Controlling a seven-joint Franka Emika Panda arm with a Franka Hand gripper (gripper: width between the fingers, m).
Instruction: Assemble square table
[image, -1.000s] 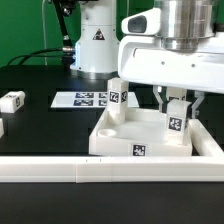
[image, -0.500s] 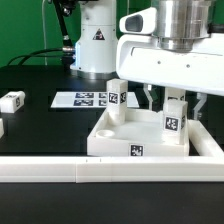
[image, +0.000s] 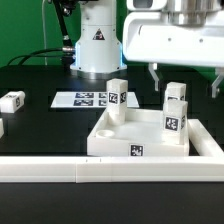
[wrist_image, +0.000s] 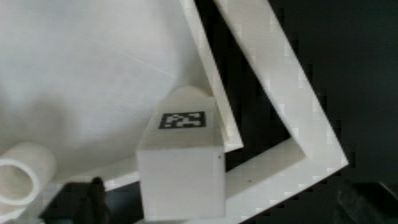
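Note:
The white square table slab (image: 130, 133) lies upside down with its raised rim up and a tag on its front side. One tagged white leg (image: 118, 95) stands in its far left corner. A second leg (image: 176, 108) stands in its right corner. My gripper (image: 186, 82) hangs open just above this second leg, its fingers apart on either side and clear of it. In the wrist view the same leg (wrist_image: 178, 155) stands on the slab (wrist_image: 89, 80), with one dark finger (wrist_image: 75, 200) beside it.
The long white L-shaped border rail (image: 70, 171) runs along the front and up the exterior view's right, against the slab. The marker board (image: 82, 99) lies behind. A loose leg (image: 12, 100) lies at the exterior view's left. The robot base (image: 95, 45) stands at the back.
My gripper has opened, let go of the right leg and risen. The leg stays upright in the slab's right corner.

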